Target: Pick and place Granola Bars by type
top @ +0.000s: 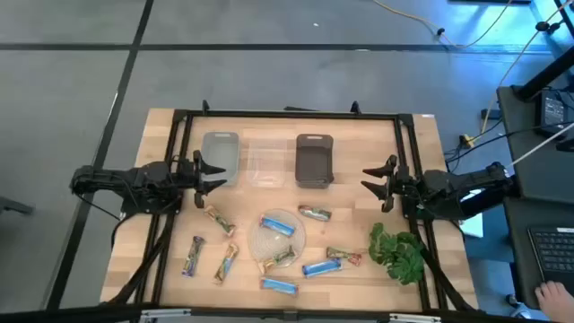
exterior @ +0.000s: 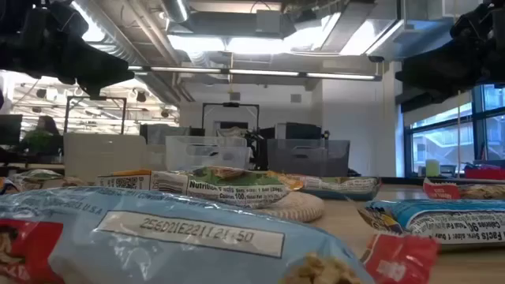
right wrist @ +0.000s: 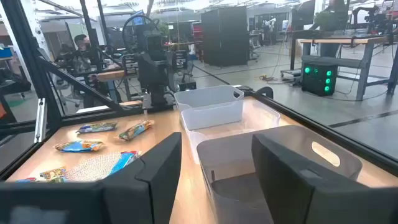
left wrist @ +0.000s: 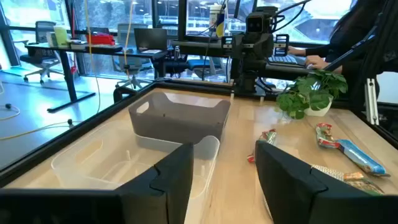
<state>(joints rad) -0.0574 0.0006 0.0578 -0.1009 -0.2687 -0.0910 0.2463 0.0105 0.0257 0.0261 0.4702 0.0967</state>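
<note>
Several wrapped granola bars lie flat on the wooden table: blue ones [top: 277,224] [top: 322,267] [top: 279,285], gold-tan ones [top: 220,219] [top: 226,262], green-red ones [top: 314,213] [top: 343,256]. One blue bar lies on the round pale mat [top: 280,237]. My left gripper [top: 218,175] is open and empty at the table's left, near the grey bin. My right gripper [top: 369,177] is open and empty at the right, beside the dark bin.
Three bins stand in a row at the far side: grey [top: 221,158], clear [top: 266,161], dark [top: 314,160]. A leafy green plant [top: 399,253] stands at the near right. A person's hand [top: 549,294] shows at a keyboard off the table's right.
</note>
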